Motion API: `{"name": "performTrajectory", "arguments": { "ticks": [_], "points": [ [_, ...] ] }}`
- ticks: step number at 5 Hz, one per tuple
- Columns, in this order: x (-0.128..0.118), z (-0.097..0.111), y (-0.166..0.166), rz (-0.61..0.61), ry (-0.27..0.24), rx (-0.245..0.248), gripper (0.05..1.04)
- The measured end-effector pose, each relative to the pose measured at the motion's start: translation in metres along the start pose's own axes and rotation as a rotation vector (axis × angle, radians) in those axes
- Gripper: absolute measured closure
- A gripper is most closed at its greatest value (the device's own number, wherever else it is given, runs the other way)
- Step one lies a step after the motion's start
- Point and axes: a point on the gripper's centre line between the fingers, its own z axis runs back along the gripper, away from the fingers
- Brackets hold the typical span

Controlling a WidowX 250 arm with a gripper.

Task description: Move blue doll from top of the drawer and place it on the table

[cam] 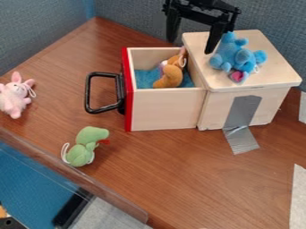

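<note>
The desk (pixel 179 179) stood before a grey partition (pixel 125 15). In the camera view, my claw (pixel 190 47) hung above the open drawer (pixel 167 109) and its wooden box (pixel 214 109), fingers spread apart. The blue doll (pixel 230 56) lay on the box's top, near one finger. An orange toy (pixel 170 76) was inside the drawer; a green toy (pixel 83 147) was on the desk.

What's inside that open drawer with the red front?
Inside the drawer sits an orange-brown toy on blue lining. Whatever lies under the toy is covered, and the front wall hides part of the bottom.
</note>
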Motion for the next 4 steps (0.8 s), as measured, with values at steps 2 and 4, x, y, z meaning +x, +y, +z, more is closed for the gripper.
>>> {"name": "performTrajectory", "arguments": {
  "ticks": [2, 4],
  "points": [
    [-0.001, -0.009, 0.003, 0.025, 0.043, 0.037, 0.084],
    [0.018, 0.039, -0.011, 0.005, 0.001, 0.098, 0.084]
  ]
}}
